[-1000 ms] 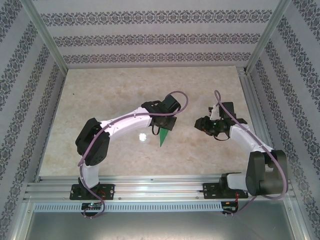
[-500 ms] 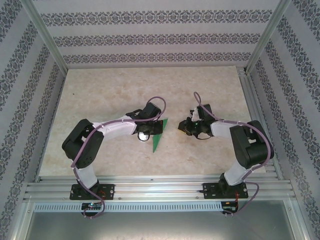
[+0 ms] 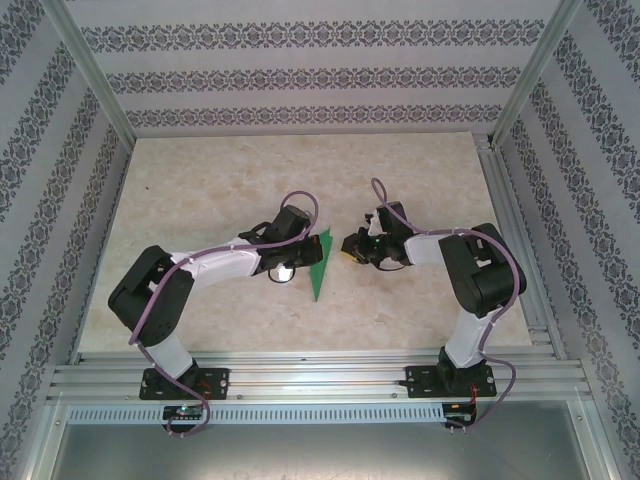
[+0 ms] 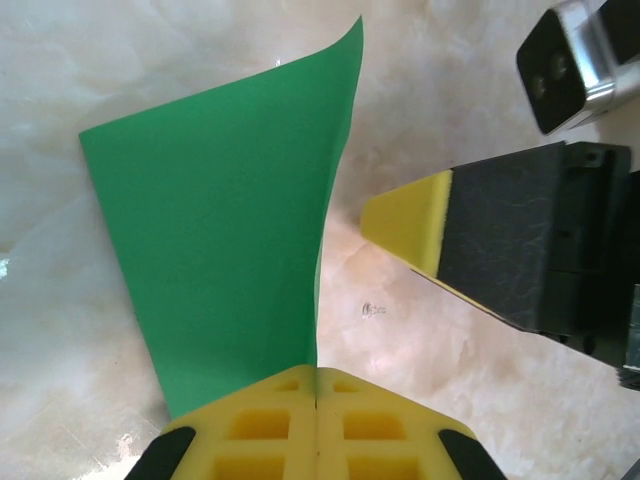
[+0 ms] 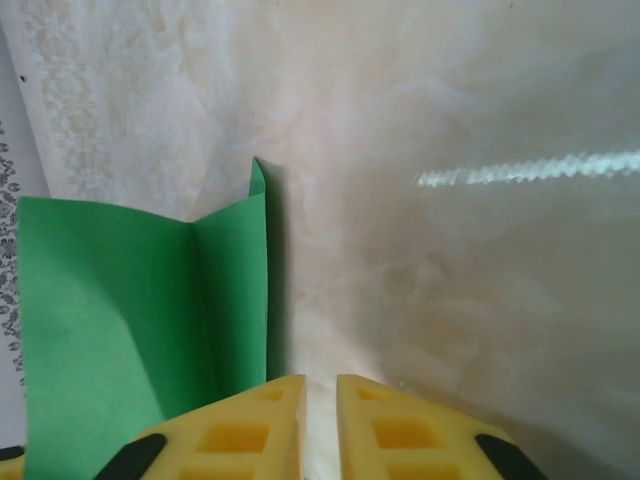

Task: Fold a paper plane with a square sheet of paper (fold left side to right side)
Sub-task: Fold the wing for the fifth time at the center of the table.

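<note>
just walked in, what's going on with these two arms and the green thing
Two robot arms are working on a green sheet of paper over a pale table. The left pincer is shut on one edge of the paper, which shows a crease and stands partly lifted rather than flat. The right pincer hangs just beside the paper, jaws a narrow gap apart with nothing between them.

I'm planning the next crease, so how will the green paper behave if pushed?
Probably floppy: the green paper bows at its free top corner. Likely very light, since the left jaws hold it up by one edge. The crease seen from the right wrist may stiffen it along that line.
</note>
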Robot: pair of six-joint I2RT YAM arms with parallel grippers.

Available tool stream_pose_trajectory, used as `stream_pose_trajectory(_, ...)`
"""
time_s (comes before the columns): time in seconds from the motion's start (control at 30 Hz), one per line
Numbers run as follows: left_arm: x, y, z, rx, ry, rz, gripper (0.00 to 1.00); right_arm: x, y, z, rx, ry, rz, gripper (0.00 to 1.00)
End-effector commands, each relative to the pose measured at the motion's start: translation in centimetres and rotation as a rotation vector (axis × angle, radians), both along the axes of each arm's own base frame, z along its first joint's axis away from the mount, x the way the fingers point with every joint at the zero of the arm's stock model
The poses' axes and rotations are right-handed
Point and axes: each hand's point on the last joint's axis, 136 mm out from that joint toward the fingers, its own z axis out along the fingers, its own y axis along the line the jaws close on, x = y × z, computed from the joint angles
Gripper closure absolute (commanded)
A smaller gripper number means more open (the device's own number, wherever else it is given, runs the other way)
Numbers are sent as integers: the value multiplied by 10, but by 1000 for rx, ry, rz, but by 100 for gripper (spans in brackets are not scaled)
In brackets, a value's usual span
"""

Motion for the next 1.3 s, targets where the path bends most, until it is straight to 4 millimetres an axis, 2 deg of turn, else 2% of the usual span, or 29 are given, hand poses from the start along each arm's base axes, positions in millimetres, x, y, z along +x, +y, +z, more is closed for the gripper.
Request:
stream_pose_trajectory(0.0, 10, 5, 6, -46, -29, 52, 100, 12, 17, 13, 40, -51, 19, 89)
stream_pose_trajectory(0.2, 12, 8, 4, -56, -25, 64, 100, 16, 29, 18, 45, -59, 42, 92)
stream_pose_trajectory(0.57, 12, 8, 3, -61, -25, 68, 100, 23, 47, 15, 47, -48, 71, 95)
stream_pose_trajectory(1.0, 12, 9, 0, -60, -20, 78, 100, 17, 54, -12, 16, 9, 91, 96)
stream_pose_trajectory(1.27, 12, 13, 2, -65, -37, 100, 100, 21, 54, 14, 33, -42, 86, 95)
